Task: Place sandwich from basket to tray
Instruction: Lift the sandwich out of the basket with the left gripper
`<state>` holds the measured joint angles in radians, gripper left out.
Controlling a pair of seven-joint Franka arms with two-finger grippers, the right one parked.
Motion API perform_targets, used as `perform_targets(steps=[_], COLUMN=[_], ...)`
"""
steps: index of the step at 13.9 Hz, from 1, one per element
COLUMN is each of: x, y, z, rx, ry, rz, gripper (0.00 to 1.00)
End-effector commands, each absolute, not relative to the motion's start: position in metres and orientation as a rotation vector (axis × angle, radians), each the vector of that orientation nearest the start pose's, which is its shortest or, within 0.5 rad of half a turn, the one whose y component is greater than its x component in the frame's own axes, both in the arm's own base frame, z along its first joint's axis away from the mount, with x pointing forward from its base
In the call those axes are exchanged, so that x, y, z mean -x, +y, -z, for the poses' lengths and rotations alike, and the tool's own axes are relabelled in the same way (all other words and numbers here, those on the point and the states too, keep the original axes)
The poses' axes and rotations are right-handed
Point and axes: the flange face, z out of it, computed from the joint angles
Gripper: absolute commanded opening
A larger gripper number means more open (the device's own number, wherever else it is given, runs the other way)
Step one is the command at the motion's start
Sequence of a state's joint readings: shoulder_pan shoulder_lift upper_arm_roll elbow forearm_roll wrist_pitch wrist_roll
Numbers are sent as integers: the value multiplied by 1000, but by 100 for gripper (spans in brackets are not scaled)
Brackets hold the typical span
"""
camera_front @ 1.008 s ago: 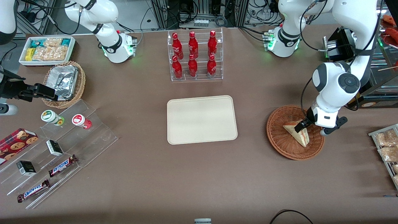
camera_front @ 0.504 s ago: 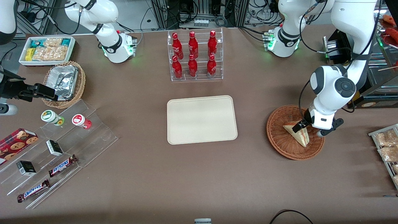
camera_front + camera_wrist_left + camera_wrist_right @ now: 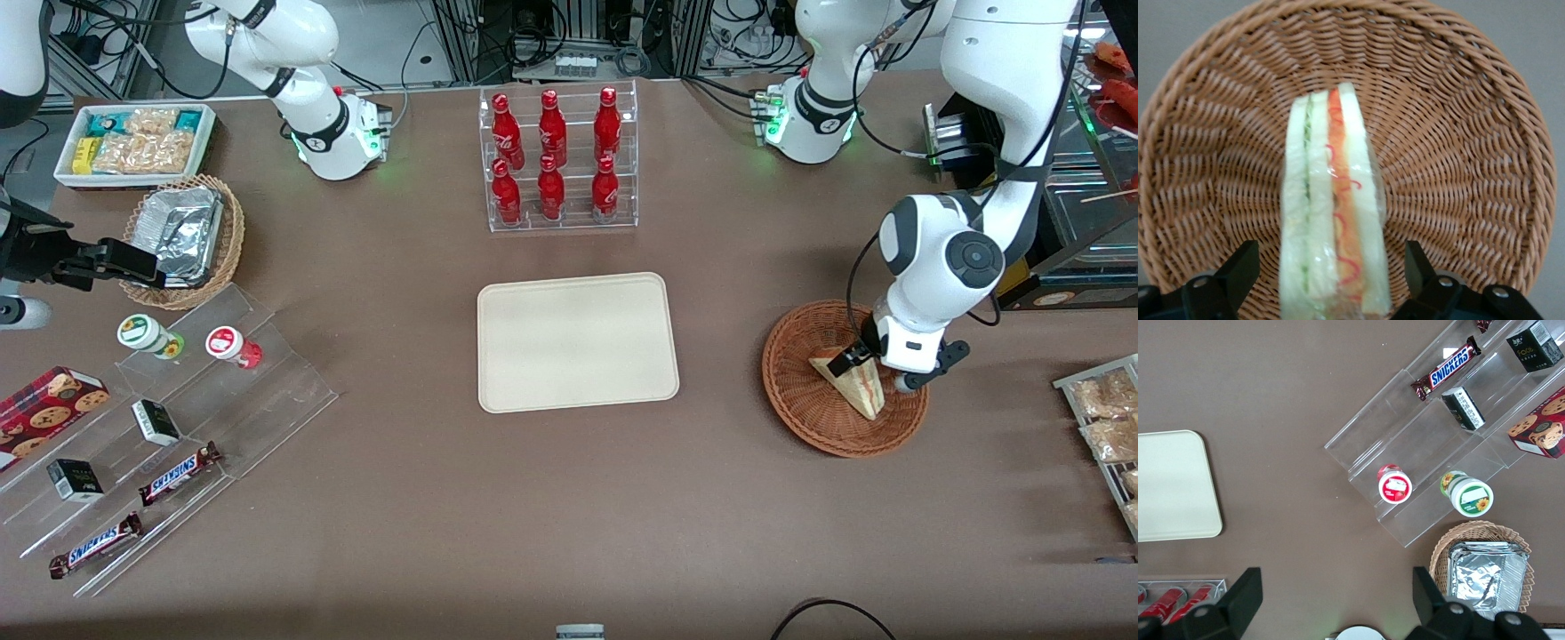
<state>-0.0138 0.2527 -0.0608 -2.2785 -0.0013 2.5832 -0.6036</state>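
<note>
The sandwich (image 3: 855, 388), a pale wedge with red and green filling, lies in the reddish-brown wicker basket (image 3: 800, 409) at the working arm's end of the table. My left gripper (image 3: 869, 364) is low over it and open. In the left wrist view the sandwich (image 3: 1331, 213) lies between my two black fingers (image 3: 1238, 270), with a gap on each side, on the basket's woven floor (image 3: 1458, 133). The gripper (image 3: 1331, 270) straddles the sandwich's wide end. The cream tray (image 3: 578, 342) lies flat at the table's middle with nothing on it.
A clear rack of red bottles (image 3: 558, 160) stands farther from the camera than the tray. A stepped acrylic rack (image 3: 178, 418) of snacks, a tan basket with foil (image 3: 182, 236) and a white bin (image 3: 133, 142) lie toward the parked arm's end. A snack rack (image 3: 1107, 418) sits beside the basket.
My left arm's wrist has shifted a little toward the tray and settled lower over the sandwich. The sandwich and basket have not moved.
</note>
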Motion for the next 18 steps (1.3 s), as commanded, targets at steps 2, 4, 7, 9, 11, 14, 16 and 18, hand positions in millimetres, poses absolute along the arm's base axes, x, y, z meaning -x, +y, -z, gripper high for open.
perform_targets(steps=[2,4,7,9,11,14,16,18], x=[-542,-544,-551,-562,-569,-582,-585,-580], y=[-47,-46,-45,-48,-70,-130,-176,-235], z=[-256,-258,-276,-317,-365,-428,-453,-460], rx=[3065,3066,3059,3031,2987,3005,3049,3110], ry=[-865,-849,-835,-792,-650,-532,-439,-321], rz=[89,99,92,7,-52,-86,-90,-90], gripper=[5,0,0,0,0,0,0,0])
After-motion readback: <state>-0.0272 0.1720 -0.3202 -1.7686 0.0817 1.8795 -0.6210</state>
